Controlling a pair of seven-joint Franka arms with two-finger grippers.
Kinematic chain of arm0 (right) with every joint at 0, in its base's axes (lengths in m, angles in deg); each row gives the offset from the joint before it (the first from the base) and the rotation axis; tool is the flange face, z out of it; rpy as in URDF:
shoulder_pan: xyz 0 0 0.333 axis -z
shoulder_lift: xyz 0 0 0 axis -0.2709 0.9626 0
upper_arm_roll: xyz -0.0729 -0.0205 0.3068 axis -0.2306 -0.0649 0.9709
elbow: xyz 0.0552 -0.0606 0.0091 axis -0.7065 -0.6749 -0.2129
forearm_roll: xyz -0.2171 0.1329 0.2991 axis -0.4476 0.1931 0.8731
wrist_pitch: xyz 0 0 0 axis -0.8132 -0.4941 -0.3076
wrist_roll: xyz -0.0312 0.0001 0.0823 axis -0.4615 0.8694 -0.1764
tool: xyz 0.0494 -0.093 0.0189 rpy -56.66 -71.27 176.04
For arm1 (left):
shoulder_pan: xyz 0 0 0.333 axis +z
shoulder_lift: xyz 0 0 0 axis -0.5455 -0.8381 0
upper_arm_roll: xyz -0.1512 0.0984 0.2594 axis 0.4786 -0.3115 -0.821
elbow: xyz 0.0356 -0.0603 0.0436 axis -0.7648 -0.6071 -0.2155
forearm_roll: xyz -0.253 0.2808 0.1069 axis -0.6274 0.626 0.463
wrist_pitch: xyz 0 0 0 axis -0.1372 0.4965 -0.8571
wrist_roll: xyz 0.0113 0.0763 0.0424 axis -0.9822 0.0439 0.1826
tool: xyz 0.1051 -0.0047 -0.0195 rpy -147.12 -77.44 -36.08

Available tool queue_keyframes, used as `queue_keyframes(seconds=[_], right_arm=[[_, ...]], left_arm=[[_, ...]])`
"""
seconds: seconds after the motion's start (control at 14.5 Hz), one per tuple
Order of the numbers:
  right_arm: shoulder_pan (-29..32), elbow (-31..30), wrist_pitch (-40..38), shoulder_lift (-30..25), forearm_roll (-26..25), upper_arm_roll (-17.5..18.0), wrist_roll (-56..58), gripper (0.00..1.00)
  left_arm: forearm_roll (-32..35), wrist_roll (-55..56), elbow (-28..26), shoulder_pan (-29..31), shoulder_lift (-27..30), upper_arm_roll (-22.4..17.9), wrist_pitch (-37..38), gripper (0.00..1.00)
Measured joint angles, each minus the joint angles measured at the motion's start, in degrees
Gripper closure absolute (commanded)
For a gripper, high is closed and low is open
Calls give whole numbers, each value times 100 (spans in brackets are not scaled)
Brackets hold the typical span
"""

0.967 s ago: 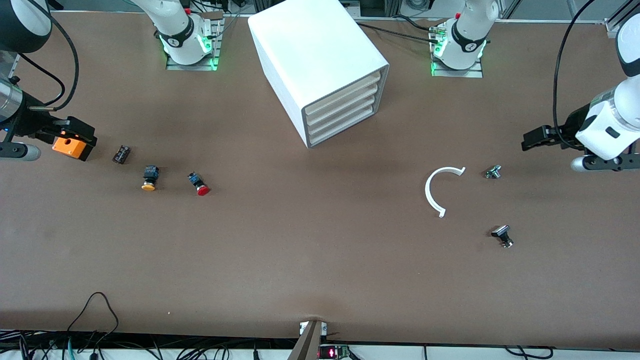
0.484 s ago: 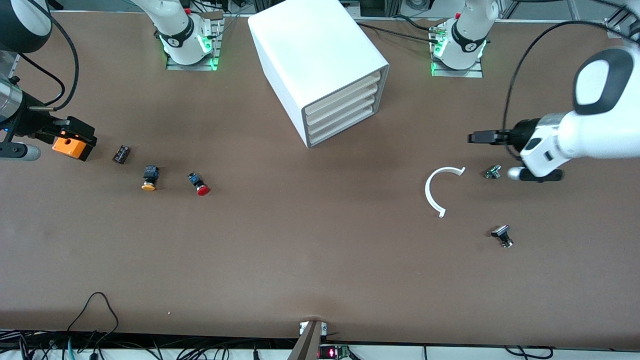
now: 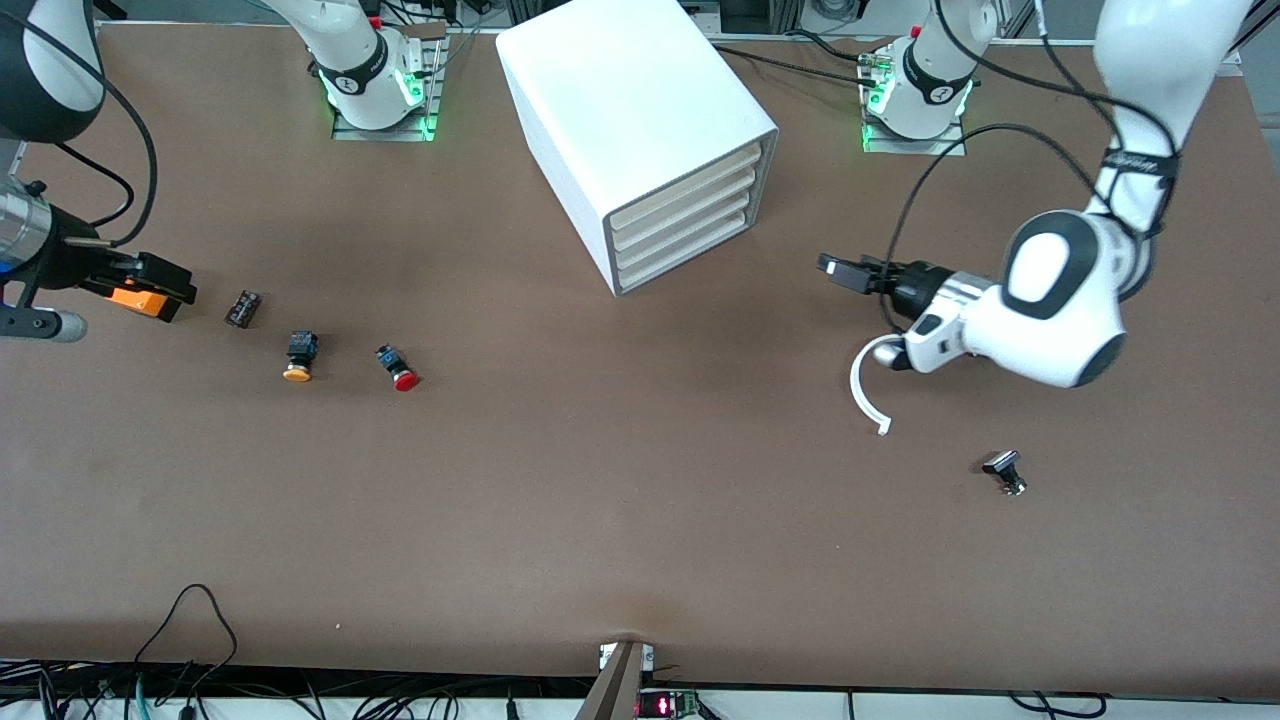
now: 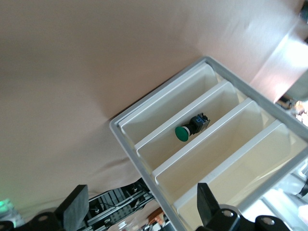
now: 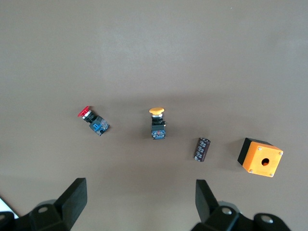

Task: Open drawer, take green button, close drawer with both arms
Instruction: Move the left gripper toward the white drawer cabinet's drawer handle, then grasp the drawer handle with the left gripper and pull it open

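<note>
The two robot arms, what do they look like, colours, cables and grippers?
Both arms are glossy white with rounded joints and black bands. The left arm has a black oval patch on its big joint, a silver wrist ring and thin black cables looping alongside. Its left gripper is black with two flat fingers. The right arm shows a black joint, silver wrist and black cable; the right gripper is black too.

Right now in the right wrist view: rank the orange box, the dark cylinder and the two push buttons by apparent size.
1. orange box, clearly largest.
2. yellow-capped button and red-capped button: look alike, not ranked.
3. dark cylinder, smallest, though not by much.
All lie on the table, so nearness to the camera matters little.
</note>
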State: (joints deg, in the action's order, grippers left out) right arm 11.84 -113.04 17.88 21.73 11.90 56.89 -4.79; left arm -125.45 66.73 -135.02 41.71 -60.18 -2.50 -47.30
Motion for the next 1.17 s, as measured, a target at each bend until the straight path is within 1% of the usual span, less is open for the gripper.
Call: queue_keyframes(seconds=[0.21,0.48,0.62,0.76,0.9,1.11,1.17], right_arm=[[-7,4,31,179,0,9,0,0],[-41,155,68,402,2,71,0,0],[-90,234,84,514,2,95,4,0],[-107,281,205,591,2,111,32,0],[-151,295,281,621,2,114,227,0],[-215,297,283,635,2,115,344,0],[-219,297,283,639,2,115,357,0]], left_arm=[[-391,-689,-370,-256,-441,63,-873,1],[-896,-2017,-901,-356,-739,417,-1716,1],[-1271,-2484,-1127,-461,-815,528,-1917,2],[-1796,-3037,-1359,-527,-893,636,-2023,2],[-2174,-3540,-1582,-590,-944,662,-2079,4],[-2283,-3766,-1777,-604,-973,743,-2088,7],[-2284,-3775,-1822,-604,-973,777,-2091,10]])
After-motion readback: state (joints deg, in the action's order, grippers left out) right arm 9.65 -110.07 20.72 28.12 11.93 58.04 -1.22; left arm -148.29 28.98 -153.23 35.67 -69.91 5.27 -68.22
